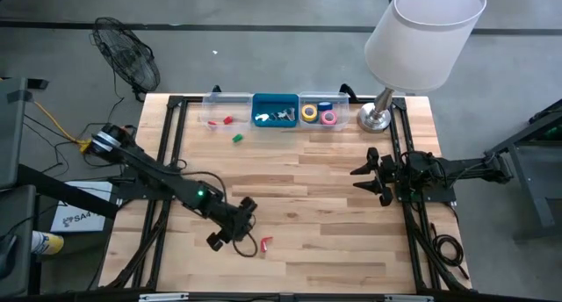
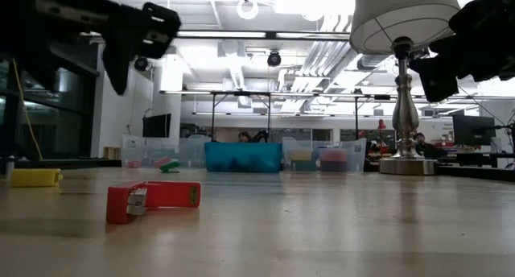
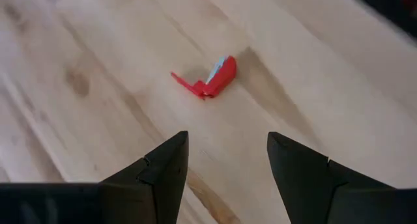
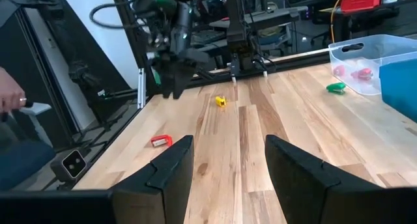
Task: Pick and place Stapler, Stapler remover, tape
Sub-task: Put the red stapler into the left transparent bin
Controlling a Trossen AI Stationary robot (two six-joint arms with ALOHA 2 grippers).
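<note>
Left hand (image 1: pixel 235 229) hovers low over the near part of the bench (image 1: pixel 334 214), fingers half open and empty, with the small red stapler remover (image 1: pixel 265 243) lying flat on the wood just beside it, untouched. Over at the right edge, the right hand (image 1: pixel 367 176) waits above the bench, jaws parted, holding nothing. At the far edge, the tape rolls (image 1: pixel 318 114), yellow, blue and pink, sit in a clear bin (image 1: pixel 321 101) next to a blue bin (image 1: pixel 275 98), and a green piece (image 1: pixel 237 138) lies on the wood nearby.
</note>
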